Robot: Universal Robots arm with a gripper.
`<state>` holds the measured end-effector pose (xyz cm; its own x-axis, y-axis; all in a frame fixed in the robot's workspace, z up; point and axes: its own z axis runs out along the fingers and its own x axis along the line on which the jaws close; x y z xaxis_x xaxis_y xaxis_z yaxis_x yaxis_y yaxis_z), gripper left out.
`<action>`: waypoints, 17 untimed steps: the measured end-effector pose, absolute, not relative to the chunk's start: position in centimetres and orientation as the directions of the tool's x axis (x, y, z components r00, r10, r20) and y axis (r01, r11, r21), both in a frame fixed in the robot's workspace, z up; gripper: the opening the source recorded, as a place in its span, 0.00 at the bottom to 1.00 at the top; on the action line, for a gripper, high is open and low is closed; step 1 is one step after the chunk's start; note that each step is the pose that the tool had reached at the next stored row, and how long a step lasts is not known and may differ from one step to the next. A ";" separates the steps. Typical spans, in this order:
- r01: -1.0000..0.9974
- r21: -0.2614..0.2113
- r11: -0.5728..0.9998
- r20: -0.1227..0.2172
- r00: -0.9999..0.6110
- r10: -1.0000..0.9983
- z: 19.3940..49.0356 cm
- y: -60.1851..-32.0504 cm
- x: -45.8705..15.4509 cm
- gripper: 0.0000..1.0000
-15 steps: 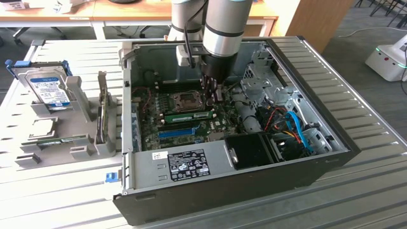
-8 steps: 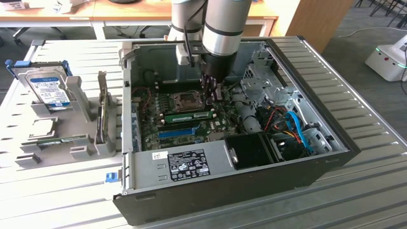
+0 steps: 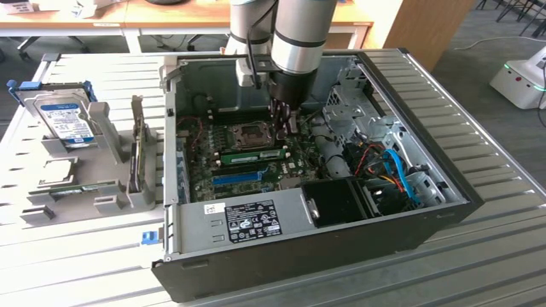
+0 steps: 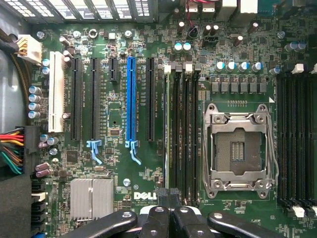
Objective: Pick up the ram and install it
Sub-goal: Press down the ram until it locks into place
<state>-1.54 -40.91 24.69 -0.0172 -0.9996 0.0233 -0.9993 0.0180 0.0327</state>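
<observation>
Exterior view. The arm reaches down into the open computer case (image 3: 341, 236). The tool (image 3: 288, 125) hangs low over the motherboard, just beside the CPU socket (image 3: 252, 134). The ram (image 3: 260, 155) lies along a slot on the near side of that socket and looks placed rather than carried. A second stick like it (image 3: 73, 190) rests in the grey holder at the exterior view's left, below the hard drive (image 3: 64, 118).

The table (image 3: 77, 256) is pale slatted metal, so small parts could slip between the slats. Behind it are wooden desks, with grey carpet and a white machine (image 3: 520, 80) at the exterior view's right.

Wrist view. The tool (image 4: 171, 194) has its fingers pressed together with nothing visible between them, over one end of the memory slots. The ram (image 4: 166, 134) shows as a thin pale edge between the blue slot (image 4: 130, 99) and the CPU socket (image 4: 237, 148). I cannot tell whether the tool is touching it.

My read is that this is seating work. I'd press squarely on the stick's edge and keep it vertical in its slot. I'd watch for one end riding high, and stay off the neighbouring capacitors.
</observation>
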 end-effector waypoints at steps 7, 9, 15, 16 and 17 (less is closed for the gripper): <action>-0.999 0.033 0.018 0.023 -0.017 -1.000 24.3 -40.9 -1.5 0.11; -0.999 0.033 0.018 0.023 -0.017 -1.000 24.2 -40.9 -1.5 0.11; -0.999 0.033 0.018 0.024 -0.017 -1.000 23.8 -40.9 -1.5 0.11; -0.999 0.033 0.018 0.024 -0.017 -1.000 23.8 -40.9 -1.5 0.11; -0.999 0.033 0.018 0.024 -0.017 -1.000 23.8 -40.9 -1.5 0.11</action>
<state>-1.54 -40.92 23.81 -0.0172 -0.9996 0.0236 -0.9993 0.0180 0.0328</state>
